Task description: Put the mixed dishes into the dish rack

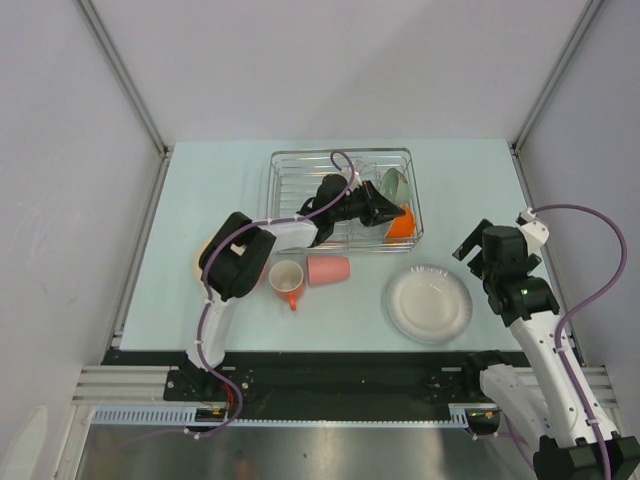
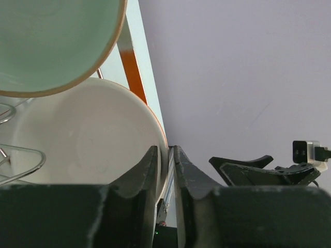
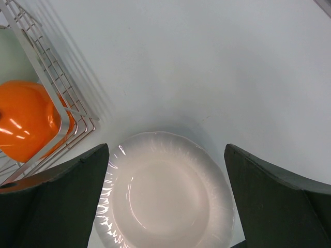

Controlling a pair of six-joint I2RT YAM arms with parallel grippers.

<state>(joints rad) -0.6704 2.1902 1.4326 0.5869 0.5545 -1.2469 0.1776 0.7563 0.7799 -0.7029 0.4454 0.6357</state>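
The dish rack (image 1: 290, 165) stands at the back centre of the table. My left gripper (image 1: 385, 212) reaches into its right end. In the left wrist view its jaws (image 2: 165, 155) stand slightly open around the rim of the small white bowl (image 2: 88, 139), with a thin gap beside the rim. The pale green bowl (image 2: 46, 41) stands just behind, and the white bowl's orange outside shows in the rack's right corner. My right gripper (image 3: 166, 150) hangs wide open above the large whitish plate (image 3: 165, 196), holding nothing.
The orange-handled white mug (image 1: 287, 278) and the pink tumbler (image 1: 328, 269), which lies on its side, sit in front of the rack. An edge of the pink plate (image 1: 204, 255) shows under my left arm. The rack's wire corner (image 3: 46, 67) is left of the whitish plate.
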